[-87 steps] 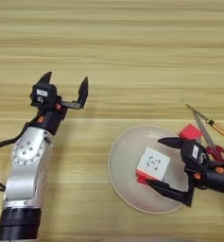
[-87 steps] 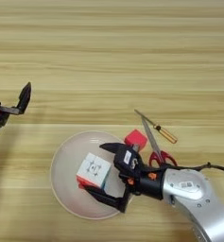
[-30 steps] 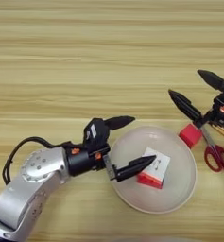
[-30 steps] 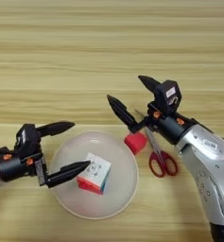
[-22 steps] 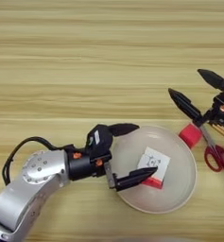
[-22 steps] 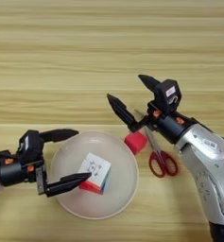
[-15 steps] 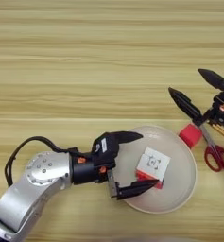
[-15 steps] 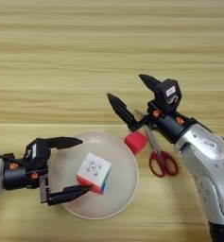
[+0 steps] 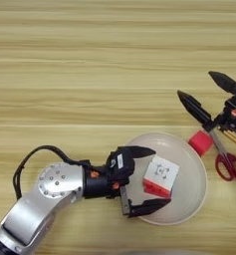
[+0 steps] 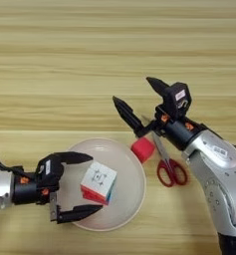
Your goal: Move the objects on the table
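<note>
My left gripper [image 9: 148, 179] is spread wide over the plate [image 9: 191, 196], its fingers flanking the puzzle cube [image 9: 159, 175] without contact. My right gripper [image 10: 138, 107] hangs released beside the red cube [image 10: 143, 149] on the table [image 10: 64, 60].

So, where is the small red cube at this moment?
The red cube sits on the table just outside the plate's upper right rim, beside the scissors, under the open right gripper.

The left gripper [image 9: 148, 179] has slid in over the plate [image 9: 191, 199] — its open fingers now flank the puzzle cube [image 9: 160, 175].
</note>
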Controlling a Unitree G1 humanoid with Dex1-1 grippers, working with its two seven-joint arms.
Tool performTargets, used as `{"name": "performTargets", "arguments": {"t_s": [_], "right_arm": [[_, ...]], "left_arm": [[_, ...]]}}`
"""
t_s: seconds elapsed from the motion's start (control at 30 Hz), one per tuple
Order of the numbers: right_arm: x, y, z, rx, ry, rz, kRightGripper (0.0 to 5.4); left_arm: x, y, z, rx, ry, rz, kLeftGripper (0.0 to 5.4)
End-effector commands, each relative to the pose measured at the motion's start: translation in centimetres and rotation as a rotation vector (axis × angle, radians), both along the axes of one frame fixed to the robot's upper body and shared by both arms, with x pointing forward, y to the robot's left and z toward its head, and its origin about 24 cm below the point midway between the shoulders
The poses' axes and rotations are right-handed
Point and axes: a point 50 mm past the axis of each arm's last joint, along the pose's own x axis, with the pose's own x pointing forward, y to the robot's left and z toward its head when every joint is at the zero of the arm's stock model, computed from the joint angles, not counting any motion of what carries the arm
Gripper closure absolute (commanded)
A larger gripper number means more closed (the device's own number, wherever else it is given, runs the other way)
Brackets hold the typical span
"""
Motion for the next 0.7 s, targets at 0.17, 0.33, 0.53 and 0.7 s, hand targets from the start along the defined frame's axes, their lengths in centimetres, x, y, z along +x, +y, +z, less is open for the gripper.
{"name": "performTargets", "arguments": {"t_s": [0.17,0.33,0.53,0.7], "right_arm": [[0.1,0.2,0.4,0.003,-0.02,-0.003,0.05],[0.1,0.2,0.4,0.004,-0.019,-0.004,0.05],[0.1,0.2,0.3,0.003,-0.017,-0.003,0.05],[0.1,0.2,0.3,0.001,-0.016,-0.003,0.05]], "left_arm": [[0.8,0.0,0.4,0.002,-0.051,0.024,0.0],[1.5,0.1,0.3,0.002,-0.058,0.057,0.0],[1.8,0.0,-0.2,0.015,-0.047,0.042,0.0],[2.1,0.0,-0.8,0.039,-0.011,0.009,0.0]]}}
